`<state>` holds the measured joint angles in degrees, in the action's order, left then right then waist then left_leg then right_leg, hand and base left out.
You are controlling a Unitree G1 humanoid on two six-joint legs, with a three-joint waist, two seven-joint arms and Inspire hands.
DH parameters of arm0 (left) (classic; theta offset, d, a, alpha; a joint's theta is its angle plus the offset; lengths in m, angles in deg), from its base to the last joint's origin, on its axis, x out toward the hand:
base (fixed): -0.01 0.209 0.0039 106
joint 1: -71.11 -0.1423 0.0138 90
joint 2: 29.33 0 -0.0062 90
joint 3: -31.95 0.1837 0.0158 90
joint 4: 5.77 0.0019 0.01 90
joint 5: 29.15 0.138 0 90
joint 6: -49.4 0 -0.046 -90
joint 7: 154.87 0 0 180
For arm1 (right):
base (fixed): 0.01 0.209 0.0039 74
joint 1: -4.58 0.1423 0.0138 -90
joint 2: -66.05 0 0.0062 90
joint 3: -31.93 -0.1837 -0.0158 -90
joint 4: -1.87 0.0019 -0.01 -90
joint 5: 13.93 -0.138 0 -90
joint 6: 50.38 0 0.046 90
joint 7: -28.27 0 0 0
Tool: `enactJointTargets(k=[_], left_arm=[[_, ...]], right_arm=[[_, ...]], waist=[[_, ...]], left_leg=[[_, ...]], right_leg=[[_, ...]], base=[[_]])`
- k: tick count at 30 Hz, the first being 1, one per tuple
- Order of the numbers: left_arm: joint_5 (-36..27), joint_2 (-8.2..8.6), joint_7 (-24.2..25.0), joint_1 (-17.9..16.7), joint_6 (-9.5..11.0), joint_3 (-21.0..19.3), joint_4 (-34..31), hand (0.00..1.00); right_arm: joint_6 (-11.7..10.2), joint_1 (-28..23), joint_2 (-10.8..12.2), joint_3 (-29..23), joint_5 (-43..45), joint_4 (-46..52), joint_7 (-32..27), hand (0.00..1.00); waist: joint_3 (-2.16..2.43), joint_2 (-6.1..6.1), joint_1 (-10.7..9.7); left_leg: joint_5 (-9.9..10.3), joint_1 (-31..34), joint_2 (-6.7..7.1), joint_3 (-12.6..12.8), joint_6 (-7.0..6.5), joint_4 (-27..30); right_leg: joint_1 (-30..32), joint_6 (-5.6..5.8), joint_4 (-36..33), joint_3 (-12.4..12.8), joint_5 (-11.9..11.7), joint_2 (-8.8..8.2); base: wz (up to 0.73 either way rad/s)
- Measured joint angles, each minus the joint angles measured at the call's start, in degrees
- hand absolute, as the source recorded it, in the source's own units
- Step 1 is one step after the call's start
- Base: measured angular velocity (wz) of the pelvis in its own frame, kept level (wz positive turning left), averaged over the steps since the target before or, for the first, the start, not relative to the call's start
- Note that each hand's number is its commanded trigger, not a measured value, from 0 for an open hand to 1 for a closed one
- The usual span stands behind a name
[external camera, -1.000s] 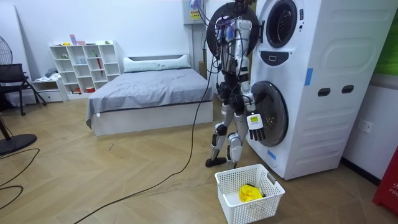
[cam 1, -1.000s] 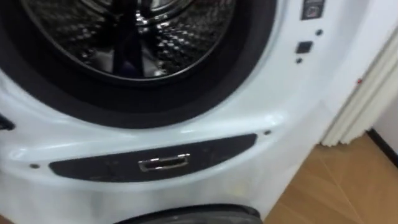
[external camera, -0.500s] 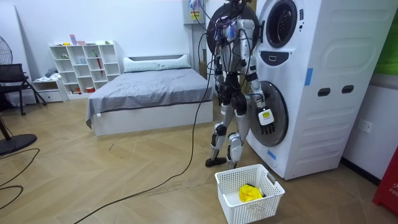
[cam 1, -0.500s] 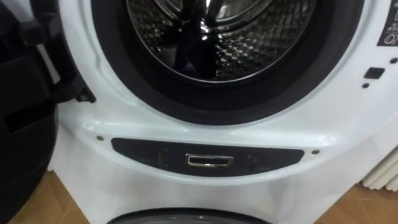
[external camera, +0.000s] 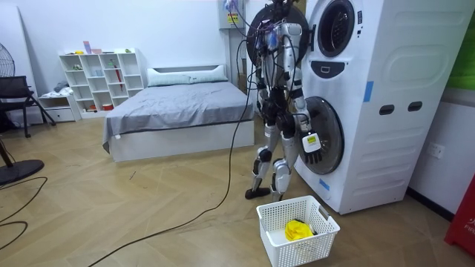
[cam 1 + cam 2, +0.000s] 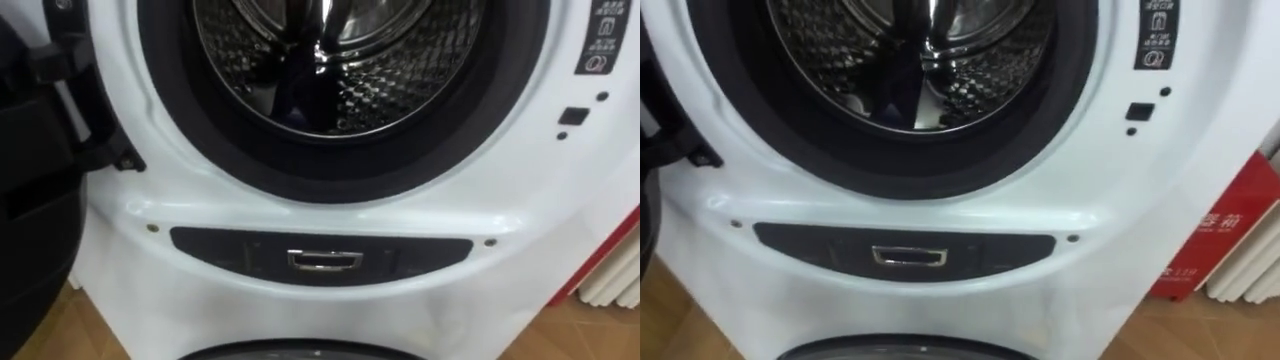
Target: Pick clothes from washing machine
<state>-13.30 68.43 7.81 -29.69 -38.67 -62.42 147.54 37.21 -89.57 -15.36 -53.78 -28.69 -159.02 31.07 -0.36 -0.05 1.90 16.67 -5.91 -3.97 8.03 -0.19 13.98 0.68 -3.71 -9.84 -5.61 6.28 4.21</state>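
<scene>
Bedroom, wooden floor (image 5: pixel 148 200); at washing machine (image 5: pixel 371 96), right hand (image 5: pixel 310 144) hanging slack, empty; yellow cloth (image 5: pixel 298 229) in basket (image 5: pixel 276 245) below, well apart.

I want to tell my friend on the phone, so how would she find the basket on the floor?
Find the tall white washing machine stack at the room view's right. On the wooden floor in front of it sits a basket. It is white with holey sides and alone holds a yellow cloth.
</scene>
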Motion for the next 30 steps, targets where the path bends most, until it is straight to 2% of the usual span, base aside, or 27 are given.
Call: enactJointTargets(k=[2,3,4,5,6,7,8,9,11,12,13,14,15,16,17,18,19,20,21,22,23,24,25,27,28,29,30], left_arm=[[1.5,-0.05,0.9,0.0,-0.2,-0.1,0.0,0.0],[1.6,0.19,1.8,0.0,-0.3,0.0,-0.2,0.0],[1.8,0.48,2.2,0.0,-0.6,0.0,-0.4,0.0],[1.8,1.12,3.2,0.3,-1.2,0.2,-1.7,0.0],[1.7,1.74,4.5,0.5,-1.5,0.3,-3.0,0.0],[1.6,1.96,5.0,0.6,-1.5,0.3,-3.2,0.0],[1.0,2.0,6.3,1.8,-1.5,0.2,-3.2,0.0],[1.1,1.86,7.0,4.2,-1.5,0.2,-3.2,0.0],[0.6,1.89,7.9,8.1,-1.5,1.4,-3.3,0.0],[0.4,1.85,8.2,10.6,-1.3,2.9,-4.0,0.0],[0.4,1.86,8.3,11.8,-1.0,3.6,-4.2,0.0],[0.0,1.85,8.4,13.5,-0.4,4.8,-4.6,0.0],[-0.1,1.92,8.6,14.5,-0.1,5.6,-5.4,0.0],[0.0,1.92,8.7,15.0,0.1,6.2,-5.4,0.0],[0.0,1.93,8.9,15.1,0.1,7.5,-5.4,0.0],[-0.1,2.05,9.0,14.6,0.2,8.7,-4.6,0.0],[-0.2,2.12,9.0,14.8,0.3,9.3,-3.6,0.0],[-0.6,2.17,9.1,14.9,0.3,10.0,-2.0,0.0],[-0.7,2.05,9.1,14.0,0.3,10.2,-0.8,0.0],[-0.7,1.94,9.1,12.9,0.3,10.2,-0.7,0.0],[-1.9,1.76,9.1,11.1,0.3,10.2,0.1,0.0],[-2.8,1.74,9.1,9.4,0.2,10.2,0.9,0.0],[-2.9,1.73,9.1,8.6,0.2,10.2,0.9,0.0],[-3.2,1.29,8.9,7.9,0.3,10.2,1.1,0.0],[-3.3,1.24,8.9,7.9,0.4,10.2,1.1,0.0],[-3.3,0.99,8.7,7.8,0.6,10.1,0.9,0.0],[-3.3,0.78,8.3,7.5,0.9,9.9,0.8,0.0]], right_arm=[[0.0,0.6,0.0,-0.1,2.0,0.0,0.6,0.0],[0.0,0.9,-0.1,-0.6,2.8,-0.2,1.0,0.0],[-0.1,1.1,-0.3,-0.6,3.2,-0.2,1.1,0.0],[-0.6,1.5,-1.0,-0.5,4.2,-0.2,1.1,0.0],[-0.7,2.0,-1.8,-0.5,4.8,-0.1,1.0,0.0],[-0.7,2.3,-2.2,-0.5,5.2,0.0,0.8,0.0],[-0.9,2.4,-2.7,-0.7,5.6,0.0,0.4,0.0],[-1.3,2.5,-2.6,-1.7,5.5,0.1,0.0,0.0],[-1.6,2.9,-2.5,-3.3,4.9,0.3,-0.2,0.0],[-1.8,3.2,-2.5,-3.5,4.8,0.8,-0.4,0.0],[-1.8,3.5,-2.4,-3.5,4.7,1.1,-0.5,0.0],[-1.8,4.2,-2.2,-3.5,4.7,1.5,-0.8,0.0],[-1.7,5.3,-2.0,-3.4,4.7,1.6,-0.9,0.0],[-1.7,5.7,-1.9,-3.5,4.6,1.7,-1.0,0.0],[-1.5,6.1,-1.8,-3.5,4.6,2.2,-1.0,0.0],[-1.3,6.0,-1.8,-3.5,4.5,2.8,-0.9,0.0],[-1.2,5.8,-1.7,-3.5,4.5,3.0,-1.0,0.0],[-0.8,5.7,-1.5,-3.4,4.5,3.3,-0.9,0.0],[-0.4,4.6,-1.4,-3.3,4.4,3.7,-0.6,0.0],[-0.2,4.2,-1.3,-3.3,4.0,3.8,-0.5,0.0],[-0.1,3.2,-1.3,-3.3,2.6,4.0,-0.5,0.0],[-0.2,2.3,-1.5,-3.5,-0.5,3.9,-0.7,0.0],[-0.3,2.0,-1.6,-3.7,-1.7,3.9,-0.8,0.0],[-0.6,0.8,-1.9,-3.9,-4.5,3.2,-0.7,0.0],[-0.6,0.6,-1.9,-3.9,-5.0,3.1,-0.6,0.0],[-0.6,0.1,-1.9,-3.6,-6.0,2.9,-0.6,0.0],[-0.7,-0.1,-1.7,-3.2,-6.2,2.5,-0.6,0.0]], waist=[[0.21,-0.34,0.0],[0.24,-0.37,0.0],[0.32,-0.17,-0.2],[0.35,0.05,-0.7],[0.03,1.2,-0.7],[0.01,1.82,-0.9],[0.13,3.01,-2.2],[0.15,3.67,-3.7],[0.3,4.22,-5.0],[0.38,4.63,-5.8],[0.44,4.98,-6.0],[0.18,4.67,-6.1],[-0.1,4.39,-6.1],[-0.2,4.22,-6.1],[-0.29,3.95,-6.1],[-0.29,3.93,-6.1],[-0.24,3.75,-6.1],[-0.03,2.84,-6.4],[0.44,1.42,-6.3],[0.48,1.32,-6.1],[0.27,1.01,-6.3],[-0.43,1.52,-6.4],[-0.37,1.88,-6.5],[-0.23,1.81,-6.7],[-0.23,1.75,-6.6],[-0.13,1.33,-6.0],[0.11,0.32,-5.6]], left_leg=[[0.9,3.4,-0.47,-0.1,1.04,6.7],[0.9,5.7,-0.77,-1.2,1.09,11.6],[0.9,6.8,-0.85,-2.4,1.12,13.5],[1.4,8.4,-1.61,-4.6,1.85,17.8],[1.8,9.4,-3.33,-4.9,2.62,25.5],[1.8,9.2,-4.15,-5.1,2.7,28.9],[1.7,8.4,-5.27,-6.0,2.94,34.5],[1.3,7.1,-5.41,-7.6,3.59,36.2],[0.6,3.9,-5.14,-9.7,4.94,34.7],[0.3,1.1,-5.33,-11.3,5.62,31.2],[0.6,-0.7,-5.51,-11.5,6.03,28.3],[0.9,-4.2,-5.44,-11.5,6.22,21.4],[1.7,-6.6,-5.58,-11.3,6.08,15.0],[3.6,-7.5,-5.72,-11.3,6.04,11.4],[6.2,-8.6,-5.63,-11.3,6.05,5.9],[7.5,-9.2,-4.95,-11.4,5.07,1.5],[7.9,-8.9,-4.04,-11.4,4.33,0.0],[8.4,-7.4,-2.15,-11.2,3.07,-0.8],[8.1,-5.4,0.47,-9.7,0.7,-0.4],[7.9,-4.6,1.29,-8.6,-0.71,0.0],[7.8,-3.6,2.35,-5.4,-2.11,1.2],[7.4,-3.2,2.02,-2.5,-2.43,2.4],[6.9,-3.1,1.65,-1.2,-2.26,2.3],[3.1,-2.8,1.77,0.3,-2.29,-0.5],[2.3,-2.8,1.65,0.8,-2.11,-1.4],[0.5,-2.7,1.61,2.5,-1.7,-3.3],[-0.6,-2.7,1.79,3.8,-1.3,-4.4]], right_leg=[[1.5,-0.78,-1.4,-0.4,0.5,0.27],[2.0,-1.32,-1.8,-0.7,0.5,0.29],[2.3,-1.64,-1.8,-0.7,0.3,0.14],[2.8,-2.33,-2.1,-1.2,0.2,0.26],[3.6,-3.02,-3.3,-2.9,0.5,0.93],[4.0,-3.4,-4.0,-3.6,0.7,1.36],[5.1,-3.94,-5.4,-5.5,1.0,1.79],[6.8,-4.17,-6.7,-6.9,1.1,1.75],[9.7,-4.47,-8.4,-9.0,0.9,1.69],[11.7,-4.64,-9.3,-10.4,0.5,1.61],[12.7,-4.64,-9.7,-10.9,0.2,1.59],[15.1,-4.65,-11.2,-11.4,-0.5,1.29],[17.4,-4.68,-12.0,-11.7,-1.7,1.07],[18.3,-4.6,-11.9,-11.7,-2.6,0.97],[19.7,-4.27,-11.0,-11.8,-4.9,0.55],[20.1,-3.73,-9.0,-12.0,-8.1,0.13],[20.1,-3.38,-7.0,-12.0,-10.2,-0.35],[19.8,-2.46,-2.9,-11.3,-14.3,-1.67],[19.1,-1.06,1.5,-9.2,-18.8,-3.14],[18.9,-0.11,2.8,-7.6,-20.4,-3.9],[18.1,1.18,1.9,-5.5,-20.1,-5.08],[17.5,1.88,-3.6,-5.0,-16.1,-5.37],[17.2,2.07,-6.7,-5.1,-13.4,-5.69],[14.3,4.17,-17.6,-5.2,-3.0,-8.17],[13.2,4.29,-19.3,-5.0,-1.2,-8.56],[10.6,4.64,-21.9,-4.0,2.4,-9.22],[7.5,4.77,-22.2,-2.8,5.3,-9.46]], base=[[-0.38],[-0.45],[-0.48],[-0.54],[-0.58],[-0.53],[-0.09],[0.12],[0.32],[0.36],[0.32],[0.18],[0.11],[0.1],[0.14],[0.17],[0.28],[0.3],[0.26],[0.23],[0.24],[0.3],[0.5],[0.76],[0.7],[0.5],[0.34]])
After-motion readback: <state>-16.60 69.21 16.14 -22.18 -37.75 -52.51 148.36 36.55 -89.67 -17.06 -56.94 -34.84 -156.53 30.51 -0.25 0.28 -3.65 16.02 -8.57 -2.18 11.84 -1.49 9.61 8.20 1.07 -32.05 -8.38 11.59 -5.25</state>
